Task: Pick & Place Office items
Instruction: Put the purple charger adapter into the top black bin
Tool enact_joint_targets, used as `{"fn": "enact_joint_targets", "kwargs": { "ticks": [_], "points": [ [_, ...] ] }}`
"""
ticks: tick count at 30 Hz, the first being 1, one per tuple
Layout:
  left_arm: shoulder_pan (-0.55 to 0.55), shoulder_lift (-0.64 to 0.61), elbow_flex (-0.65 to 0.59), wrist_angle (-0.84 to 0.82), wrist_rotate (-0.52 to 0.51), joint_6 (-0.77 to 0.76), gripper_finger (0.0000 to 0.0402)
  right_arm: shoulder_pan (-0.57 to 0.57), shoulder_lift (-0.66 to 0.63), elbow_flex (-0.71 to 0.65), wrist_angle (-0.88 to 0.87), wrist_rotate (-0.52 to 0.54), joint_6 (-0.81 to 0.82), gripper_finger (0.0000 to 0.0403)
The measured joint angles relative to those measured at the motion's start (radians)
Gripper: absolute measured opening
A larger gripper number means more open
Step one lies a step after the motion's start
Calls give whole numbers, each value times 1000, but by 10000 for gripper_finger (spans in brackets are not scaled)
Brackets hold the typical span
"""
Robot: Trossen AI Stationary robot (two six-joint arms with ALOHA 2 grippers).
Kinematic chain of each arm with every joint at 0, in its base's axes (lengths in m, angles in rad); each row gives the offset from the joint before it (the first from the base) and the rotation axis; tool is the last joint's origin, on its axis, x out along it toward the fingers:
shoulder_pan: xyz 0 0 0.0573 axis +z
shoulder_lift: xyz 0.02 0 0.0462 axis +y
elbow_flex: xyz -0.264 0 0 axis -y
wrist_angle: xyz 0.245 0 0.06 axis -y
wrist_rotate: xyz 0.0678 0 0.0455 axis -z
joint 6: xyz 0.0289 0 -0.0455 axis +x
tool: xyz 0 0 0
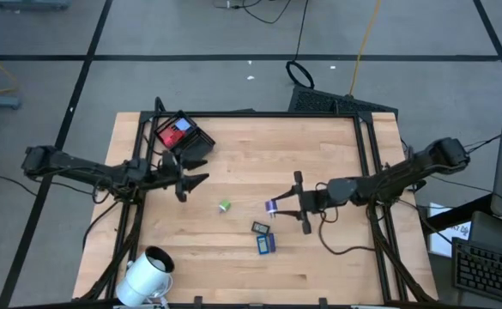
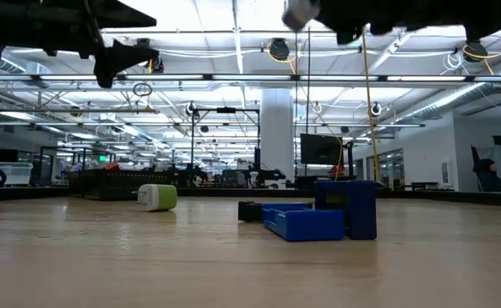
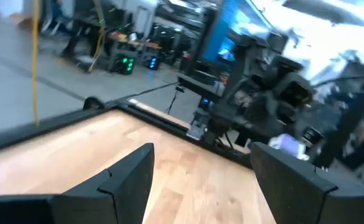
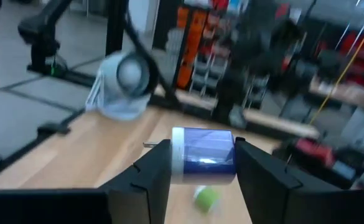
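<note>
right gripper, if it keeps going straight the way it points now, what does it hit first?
Probably the left gripper: the right gripper, shut on a blue-and-white item, points across the table at it. It likely passes over the green-and-white bit; heights are unclear.

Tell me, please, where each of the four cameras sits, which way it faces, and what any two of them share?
High view: above, facing straight down on the table, both arms, the black tray.
Low view: at table-top height, facing the room; blue items near, arms overhead.
Left wrist view: on the left arm, looking past the open left gripper toward the right arm.
Right wrist view: on the right arm; the right gripper grips a blue-and-white item.
Shared: the green-and-white bit shows in the high, low and right wrist views.
</note>
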Motion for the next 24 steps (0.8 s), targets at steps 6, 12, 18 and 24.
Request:
{"fn": "enact_joint_targets", "kwargs": {
  "ticks": [6,12,18,24],
  "points": [
    [0,86,0,107,-50,-186,271,0,-17,0,67,18,-83,145],
    [0,222,13,257,-43,-321,271,0,-16,0,44,93,-125,150],
    [0,393,97,255,-43,-426,271,2,-16,0,48,105,-176,144],
    [0,584,239,255,25,-529,271,2,-16,0,48,105,-180,151]
  ]
}}
